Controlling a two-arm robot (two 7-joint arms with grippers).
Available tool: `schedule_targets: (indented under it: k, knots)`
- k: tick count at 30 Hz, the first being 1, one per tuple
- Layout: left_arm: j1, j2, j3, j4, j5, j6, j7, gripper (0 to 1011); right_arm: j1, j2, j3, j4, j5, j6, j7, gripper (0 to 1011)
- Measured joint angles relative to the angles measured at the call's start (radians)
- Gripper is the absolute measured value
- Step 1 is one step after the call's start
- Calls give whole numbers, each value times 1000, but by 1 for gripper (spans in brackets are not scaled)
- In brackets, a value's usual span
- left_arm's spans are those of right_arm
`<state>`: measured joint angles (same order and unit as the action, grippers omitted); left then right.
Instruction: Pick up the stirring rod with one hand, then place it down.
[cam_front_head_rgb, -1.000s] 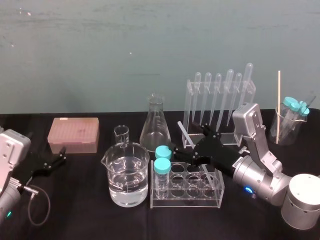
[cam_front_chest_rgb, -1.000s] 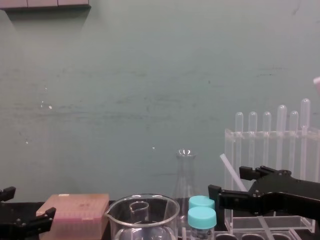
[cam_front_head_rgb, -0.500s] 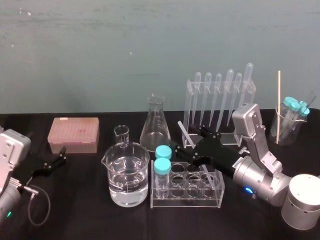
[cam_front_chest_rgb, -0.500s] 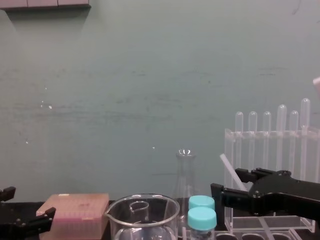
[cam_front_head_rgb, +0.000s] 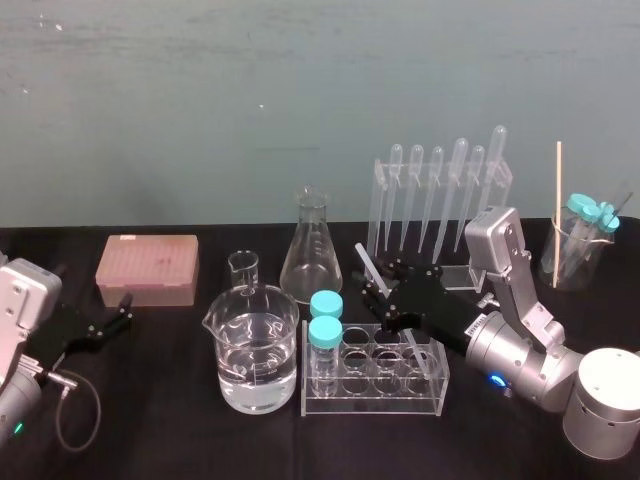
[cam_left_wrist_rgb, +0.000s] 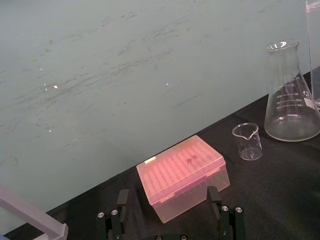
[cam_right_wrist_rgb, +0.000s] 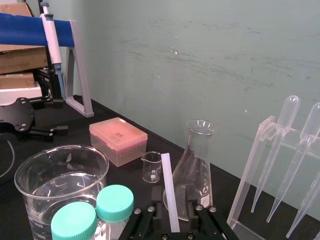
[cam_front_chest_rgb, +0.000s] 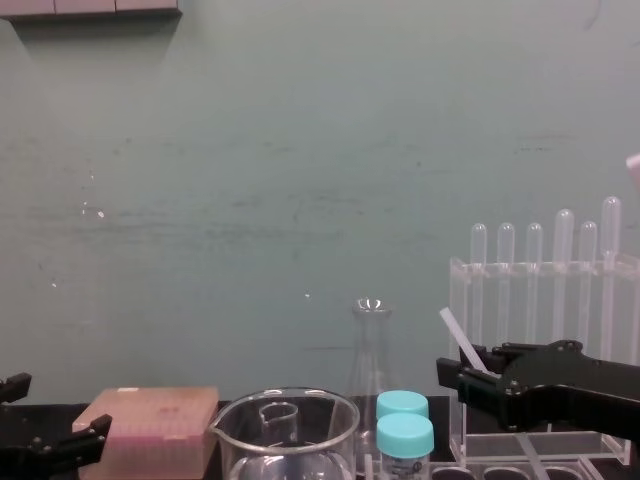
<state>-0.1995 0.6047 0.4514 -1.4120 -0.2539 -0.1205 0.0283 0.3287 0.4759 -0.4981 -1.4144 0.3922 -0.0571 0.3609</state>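
Nearest, at lower left of the head view: left gripper (cam_front_head_rgb: 122, 312), parked low over the black counter (cam_front_head_rgb: 170, 435), jaws apart, idle. Right of centre: clear tube rack (cam_front_head_rgb: 375, 392) with two teal-capped vials (cam_front_head_rgb: 323, 332). Just behind and above it: right gripper (cam_front_head_rgb: 378, 288), jaws closing around both flanks of the stirring rod (cam_right_wrist_rgb: 168, 186), not yet clamped on it. Rod leaning, upper tip toward upper left, lower part apparently down among the rack's wells. Farther back: pipette rack (cam_front_head_rgb: 440, 205) against the wall.

Judged light, stiff and smooth, so prone to slip or pivot between flat jaws; possibly brittle, material not discernible. Best taken above the tube rack's top edge and below the free tip, roughly at the present jaw position, then lifted along its own lean.

Hard to make out: lower end, lost behind clear walls; true pad contact, cut off at the bottom edge of the right wrist view.
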Motion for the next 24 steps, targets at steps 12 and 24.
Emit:
schedule_targets:
  k: [12,24]
  knots:
    - [0,0,0,0,0,0,0,1000,0,0,0,0,0,0,-1,67]
    - [0,0,0,0,0,0,0,1000,0,0,0,0,0,0,-1,67]
